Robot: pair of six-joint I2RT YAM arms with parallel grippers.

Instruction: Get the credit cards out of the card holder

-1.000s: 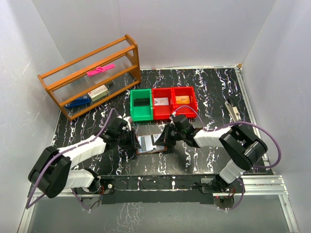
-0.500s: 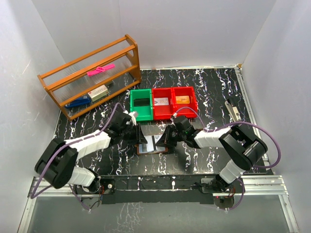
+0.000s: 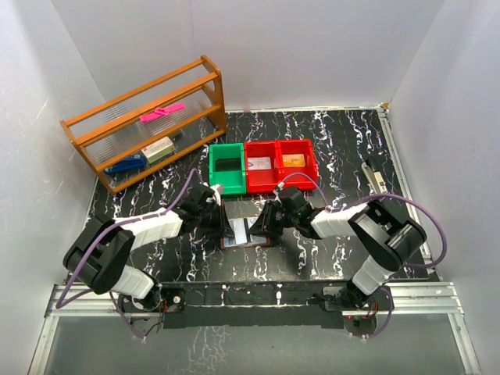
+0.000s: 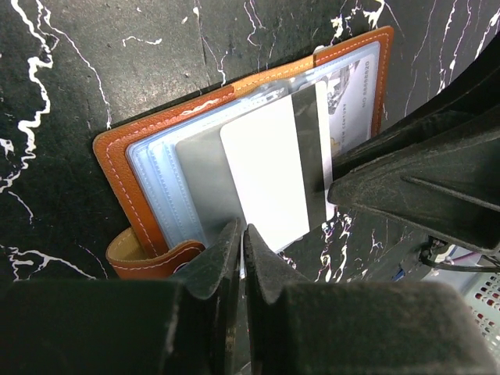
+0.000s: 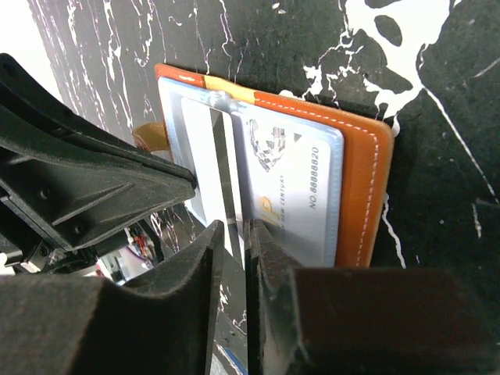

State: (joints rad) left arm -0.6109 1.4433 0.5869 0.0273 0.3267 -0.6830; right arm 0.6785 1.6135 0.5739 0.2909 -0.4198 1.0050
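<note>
The brown leather card holder [image 3: 248, 245] lies open on the black marbled table between my two grippers. In the left wrist view its brown cover [image 4: 125, 180] holds pale blue sleeves. A white card with a dark stripe [image 4: 266, 172] sticks out of them. My left gripper [image 4: 243, 234] [image 3: 224, 223] is shut on that card's near edge. A silver card [image 5: 289, 172] sits in the sleeve of the other half [image 5: 367, 187]. My right gripper [image 5: 248, 233] [image 3: 263, 226] is slightly open at the thin sleeve edge at the holder's middle, close to the striped card [image 5: 199, 148].
A green bin [image 3: 228, 168] and two red bins [image 3: 261, 176] [image 3: 300, 173] stand just behind the holder; the red ones each hold a card. A wooden shelf [image 3: 148, 121] stands at the back left. A small slim object [image 3: 373, 176] lies at the right edge.
My left gripper has moved right, onto the holder. Half a second ago a leaf stood raised from the holder; now it lies lower. The right gripper has hardly moved.
</note>
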